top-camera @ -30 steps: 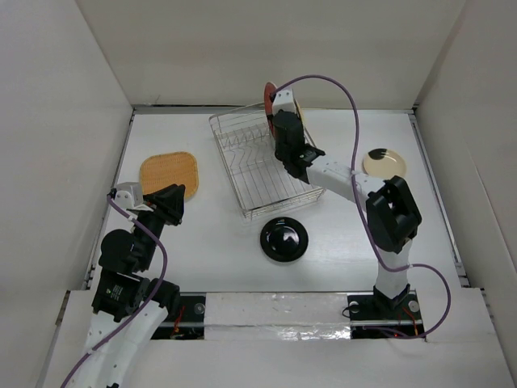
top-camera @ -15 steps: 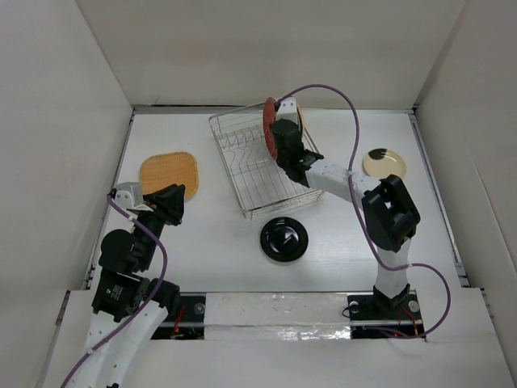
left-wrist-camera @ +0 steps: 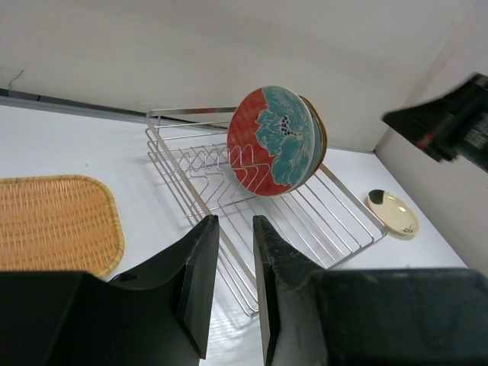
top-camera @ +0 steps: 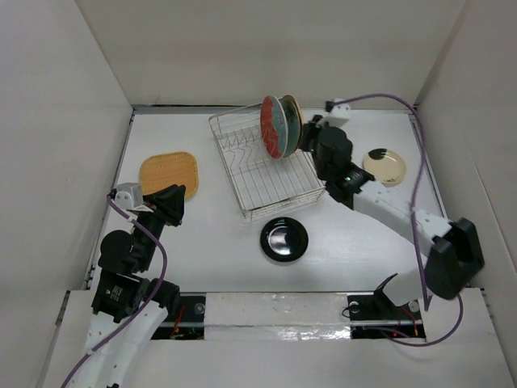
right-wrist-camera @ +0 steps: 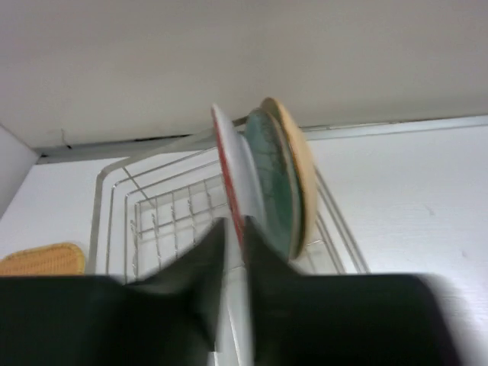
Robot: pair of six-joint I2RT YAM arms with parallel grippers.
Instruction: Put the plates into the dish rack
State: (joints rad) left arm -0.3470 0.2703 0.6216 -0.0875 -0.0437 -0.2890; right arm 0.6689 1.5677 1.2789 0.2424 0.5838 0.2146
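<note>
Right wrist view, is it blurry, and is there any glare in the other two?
Right wrist: yes, soft throughout, the fingers a dark smear and the racked plates fuzzy-edged. Left wrist: sharp on the red flowered plate, no glare. Top external: sharp, with a bright reflection on the glossy black plate and the shiny strip at the near edge.

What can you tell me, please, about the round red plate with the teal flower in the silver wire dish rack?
The round red plate looks like glossy ceramic, its face red with a large teal flower over one side. It stands on edge, near upright, among the prongs at the far end of the silver wire dish rack, frontmost of three: a pale green plate stands close behind it, then a beige plate. Whether they touch is unclear.
</note>
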